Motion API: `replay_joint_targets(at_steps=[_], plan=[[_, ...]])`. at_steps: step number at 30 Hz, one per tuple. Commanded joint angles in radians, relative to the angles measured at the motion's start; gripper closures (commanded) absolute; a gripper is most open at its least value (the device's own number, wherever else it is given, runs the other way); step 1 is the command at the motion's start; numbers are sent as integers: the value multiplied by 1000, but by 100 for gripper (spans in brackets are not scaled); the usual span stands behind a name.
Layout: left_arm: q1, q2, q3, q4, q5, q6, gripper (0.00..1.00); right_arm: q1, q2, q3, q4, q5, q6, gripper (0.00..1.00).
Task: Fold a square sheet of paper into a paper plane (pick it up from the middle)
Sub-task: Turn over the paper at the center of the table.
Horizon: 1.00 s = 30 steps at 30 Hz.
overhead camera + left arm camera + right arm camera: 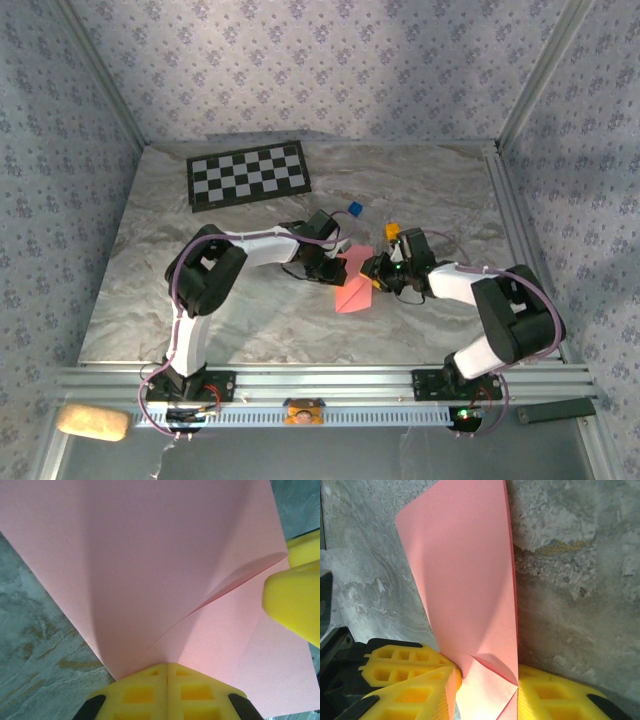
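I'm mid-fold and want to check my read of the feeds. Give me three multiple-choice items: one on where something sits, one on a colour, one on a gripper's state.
1. Where does the checkerboard lie on the table?
A. Far left part
B. Near right corner
C. Under the paper

2. What colour is the paper?
A. Blue
B. White
C. Pink

3. How is the left gripper?
A. Open above the table
B. Shut on the paper
C. Shut on nothing

Answers:
1. A, as the top view shows it flat at the far left, just behind the left arm.
2. C, as it looks salmon pink in all three views.
3. B, as its wrist view shows the yellow fingers pressed together with the paper coming out between them.
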Motion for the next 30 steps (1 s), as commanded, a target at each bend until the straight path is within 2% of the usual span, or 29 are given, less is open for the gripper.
replay_joint_targets(at_steps=[1,22,30], plan=[[-3,2,-27,-57,-46,-8,98,-7,19,-12,38,-28,7,67],[-3,-26,-45,-34,-57,-17,97,-36,41,-33,56,-68,-34,85],[-4,-68,-50,-7,-54,-26,88,-40,6,-12,-6,-63,-69,93]])
